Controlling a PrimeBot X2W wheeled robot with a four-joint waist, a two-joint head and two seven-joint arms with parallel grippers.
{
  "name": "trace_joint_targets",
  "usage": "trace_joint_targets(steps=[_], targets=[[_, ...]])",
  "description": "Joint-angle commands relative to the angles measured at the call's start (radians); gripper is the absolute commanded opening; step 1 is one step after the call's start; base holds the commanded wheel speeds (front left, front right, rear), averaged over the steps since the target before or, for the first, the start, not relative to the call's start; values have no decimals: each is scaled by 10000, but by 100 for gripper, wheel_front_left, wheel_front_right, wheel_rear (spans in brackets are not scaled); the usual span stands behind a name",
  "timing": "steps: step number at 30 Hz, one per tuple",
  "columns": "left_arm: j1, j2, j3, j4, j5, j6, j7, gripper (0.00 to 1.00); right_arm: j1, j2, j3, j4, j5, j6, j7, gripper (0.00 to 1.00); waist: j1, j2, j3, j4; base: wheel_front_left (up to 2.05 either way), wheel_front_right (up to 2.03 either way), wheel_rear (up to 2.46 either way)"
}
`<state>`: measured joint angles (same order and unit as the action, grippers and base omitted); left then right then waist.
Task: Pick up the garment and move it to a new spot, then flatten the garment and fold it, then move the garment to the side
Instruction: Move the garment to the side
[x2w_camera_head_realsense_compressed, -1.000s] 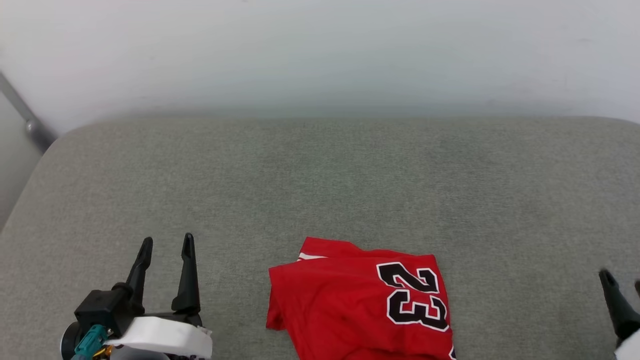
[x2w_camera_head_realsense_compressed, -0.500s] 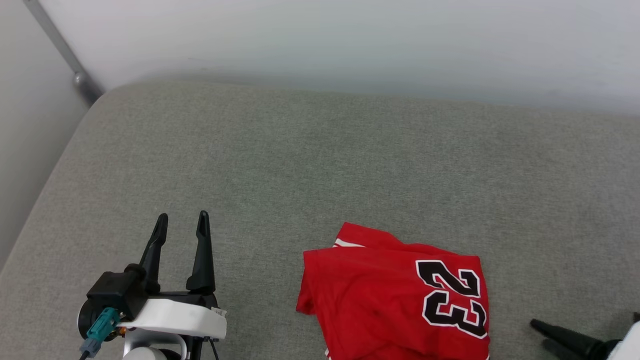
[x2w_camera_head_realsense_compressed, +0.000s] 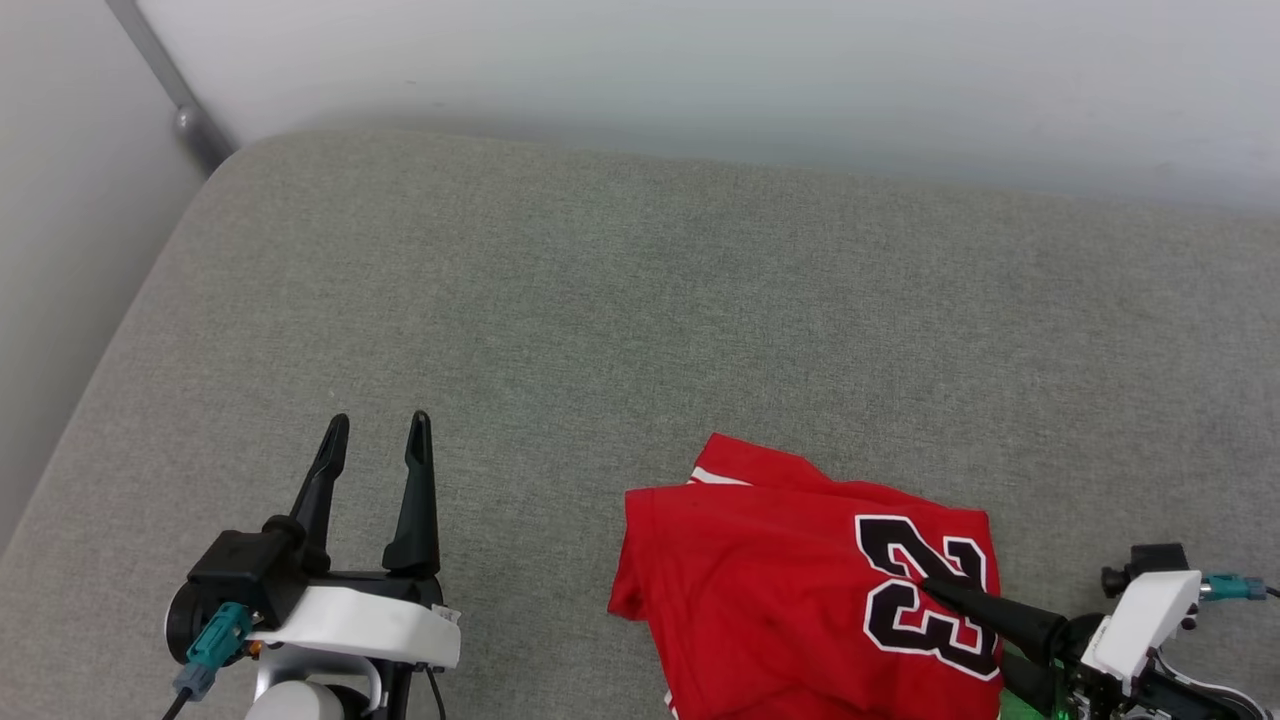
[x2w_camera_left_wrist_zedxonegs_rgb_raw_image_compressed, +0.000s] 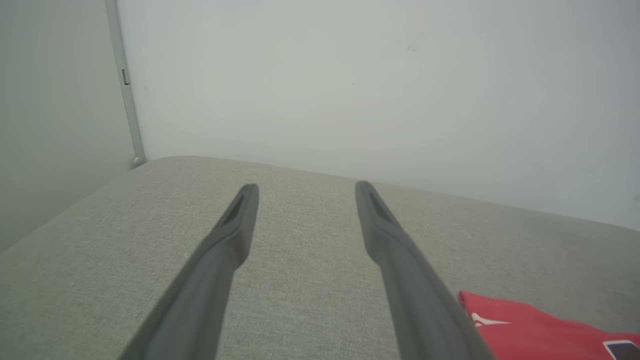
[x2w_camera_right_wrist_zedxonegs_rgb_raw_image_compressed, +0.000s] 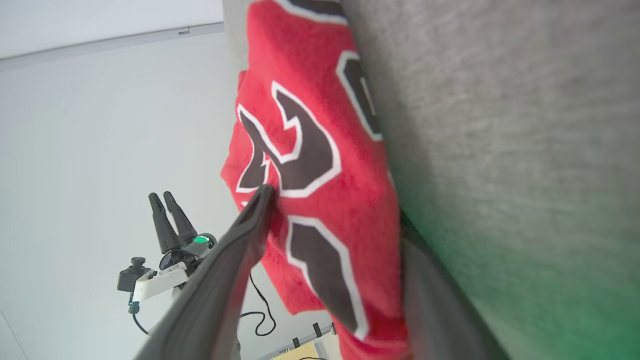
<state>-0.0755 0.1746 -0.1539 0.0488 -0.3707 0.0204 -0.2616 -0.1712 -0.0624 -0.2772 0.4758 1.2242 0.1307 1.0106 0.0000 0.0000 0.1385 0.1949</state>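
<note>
The garment (x2w_camera_head_realsense_compressed: 770, 590), a red jersey with a black, white-outlined "23", lies folded on the grey cushion at the lower right of the head view. My right gripper (x2w_camera_head_realsense_compressed: 965, 625) reaches in from the right, open, its upper finger lying over the number. The right wrist view shows the garment's (x2w_camera_right_wrist_zedxonegs_rgb_raw_image_compressed: 295, 60) right edge between the spread fingers of that gripper (x2w_camera_right_wrist_zedxonegs_rgb_raw_image_compressed: 333, 210); the far finger sits at or under the fabric's edge. My left gripper (x2w_camera_head_realsense_compressed: 380, 420) hovers open over bare cushion, well left of the garment (x2w_camera_left_wrist_zedxonegs_rgb_raw_image_compressed: 525, 325), with nothing between its fingers (x2w_camera_left_wrist_zedxonegs_rgb_raw_image_compressed: 240, 220).
The grey cushion (x2w_camera_head_realsense_compressed: 640, 300) stretches wide behind and left of the garment. A white wall (x2w_camera_head_realsense_compressed: 700, 60) rises just past its far edge. A grey metal pole (x2w_camera_head_realsense_compressed: 170, 90) slants down at the upper left, where the cushion's left edge drops away.
The head camera has shifted, so the whole picture has moved. My right gripper has swung in from the right edge onto the garment's numbered side. The left gripper has stayed open and still.
</note>
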Motion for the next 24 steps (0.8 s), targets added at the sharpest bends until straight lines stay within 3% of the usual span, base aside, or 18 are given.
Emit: trace_joint_targets(steps=[1,9,13,18,24], targets=[[-111,-69,74,21,75,-33,-44,100,-117,215,273,192,170,-1,-67,0,0,0,-22,-47,0,0,0],[77,-173,241,115,284,-184,-45,100,-36,141,829,-446,-425,-1,-414,0,0,0,-388,-359,0,0,0],[203,-166,313,75,376,-220,-35,100,110,-323,1407,-1224,-1705,-3,-1063,0,0,0,-585,-730,0,0,0],[324,-65,319,16,477,-299,-35,100,167,-1048,2131,-1745,-3668,-3,-1946,0,0,0,-829,-1491,0,0,0],[440,140,371,-250,481,-293,22,100,-336,-1648,2396,-1778,-5389,-3,-2242,0,0,0,-733,-3022,0,0,0]])
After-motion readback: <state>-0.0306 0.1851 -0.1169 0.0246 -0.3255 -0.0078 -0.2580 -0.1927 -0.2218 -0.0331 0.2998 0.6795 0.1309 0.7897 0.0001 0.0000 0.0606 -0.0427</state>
